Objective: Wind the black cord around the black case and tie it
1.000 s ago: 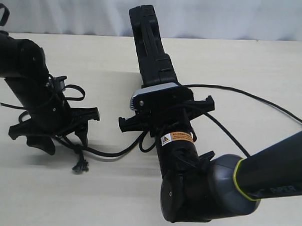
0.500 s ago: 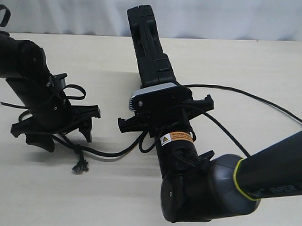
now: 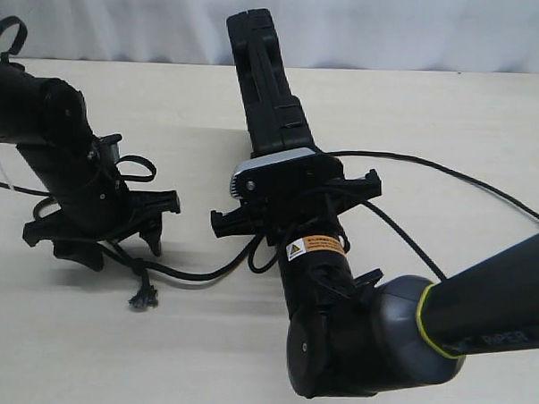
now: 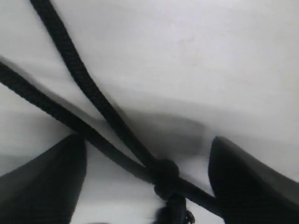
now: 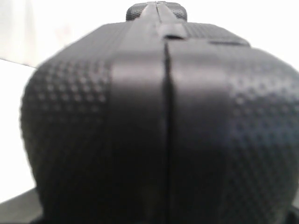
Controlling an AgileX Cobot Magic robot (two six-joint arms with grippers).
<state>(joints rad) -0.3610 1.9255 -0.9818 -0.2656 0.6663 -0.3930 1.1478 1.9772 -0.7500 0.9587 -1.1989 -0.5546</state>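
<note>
L claw (image 4: 148, 139) wide, straddling black cord (image 4: 96, 100) at knot; I'd close square on knot. R claw (image 3: 296, 203) clamps black case (image 3: 266, 85) upright.

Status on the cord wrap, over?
Left gripper open, straddling knot of thin black braided cord. Right gripper shut on matte black plastic case, on edge. No tie visible; right arm hides case's lower end.

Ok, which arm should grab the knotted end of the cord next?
Left. The left claw hangs open over the cord at its knot on the table; the right claw is busy, clamped on the case.
</note>
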